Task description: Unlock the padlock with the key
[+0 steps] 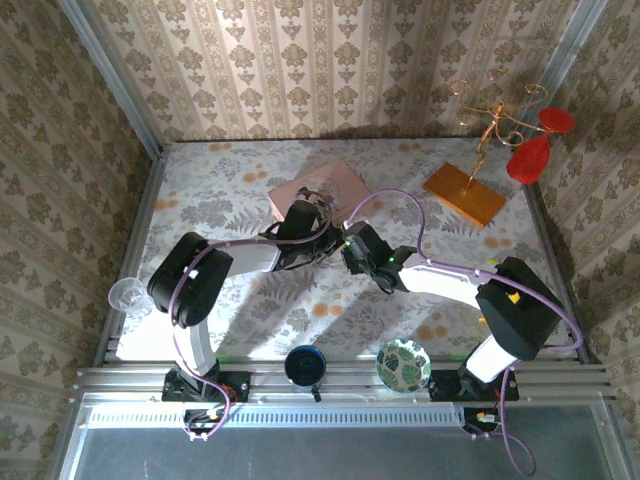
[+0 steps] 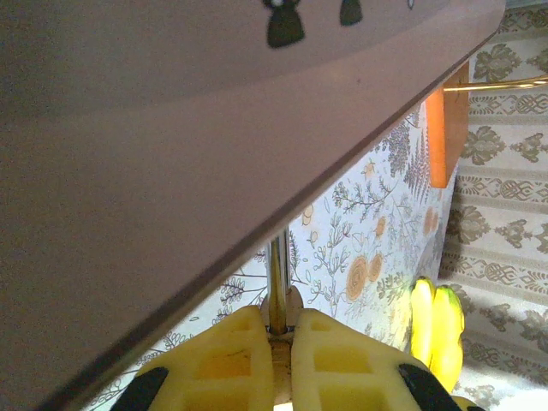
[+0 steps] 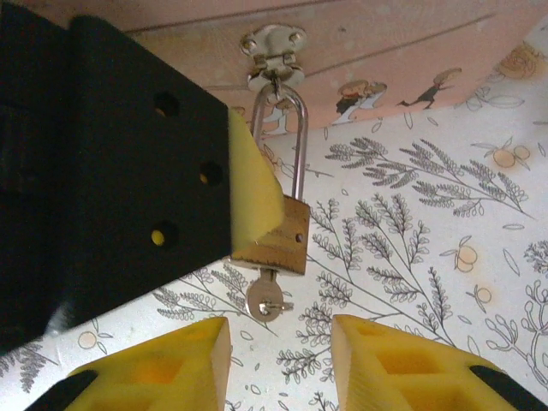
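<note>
The small brass padlock (image 3: 281, 240) hangs by its thin silvery shackle (image 3: 294, 141) from the hasp (image 3: 272, 50) of the pink box (image 1: 315, 192). A silver key (image 3: 266, 297) sticks out of its underside. My left gripper (image 2: 280, 342) is shut on the padlock (image 2: 276, 278); one of its yellow fingers (image 3: 253, 193) presses the lock body from the left. My right gripper (image 3: 281, 364) is open just below the key, not touching it. In the top view both grippers, left (image 1: 312, 226) and right (image 1: 350, 246), meet at the box's front edge.
A gold wire stand (image 1: 490, 115) on an orange wooden base (image 1: 465, 193) holds a red glass (image 1: 530, 155) at the back right. A clear glass (image 1: 127, 295) stands at the left edge. A dark blue bowl (image 1: 304, 364) and a green patterned bowl (image 1: 403, 365) sit near the arm bases.
</note>
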Motion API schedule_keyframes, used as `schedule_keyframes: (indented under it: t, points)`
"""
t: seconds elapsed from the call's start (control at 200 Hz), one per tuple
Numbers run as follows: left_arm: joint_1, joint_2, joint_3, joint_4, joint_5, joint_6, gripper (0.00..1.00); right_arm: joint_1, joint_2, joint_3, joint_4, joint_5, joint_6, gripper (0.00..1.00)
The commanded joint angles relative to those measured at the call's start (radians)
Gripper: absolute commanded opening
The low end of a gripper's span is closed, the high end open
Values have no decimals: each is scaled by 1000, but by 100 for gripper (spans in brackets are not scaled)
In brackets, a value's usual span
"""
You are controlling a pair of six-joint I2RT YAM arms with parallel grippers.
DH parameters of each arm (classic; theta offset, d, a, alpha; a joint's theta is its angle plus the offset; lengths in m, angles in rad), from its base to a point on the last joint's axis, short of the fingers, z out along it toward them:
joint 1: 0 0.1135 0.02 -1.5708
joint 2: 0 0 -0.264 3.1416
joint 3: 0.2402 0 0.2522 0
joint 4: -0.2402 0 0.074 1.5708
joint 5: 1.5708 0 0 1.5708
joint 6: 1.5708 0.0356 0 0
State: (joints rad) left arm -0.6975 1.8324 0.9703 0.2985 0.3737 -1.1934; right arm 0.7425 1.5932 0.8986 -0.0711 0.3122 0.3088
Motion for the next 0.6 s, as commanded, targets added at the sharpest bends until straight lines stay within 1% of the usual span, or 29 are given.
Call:
schedule_keyframes:
  t: [0.0, 0.34, 0.435, 0.595]
  points:
    - [1, -26, 24, 2, 56, -16, 0, 6, 31, 42, -38, 31, -35, 34]
    - [0, -26, 19, 9, 56, -20, 0, 5, 77, 74, -55, 23, -33, 33]
    - [0, -25, 17, 10, 59, -20, 0, 6, 86, 83, -57, 31, -30, 29]
    - [-1, -21, 15, 17, 64, -26, 0, 5, 103, 97, -48, 25, -27, 27]
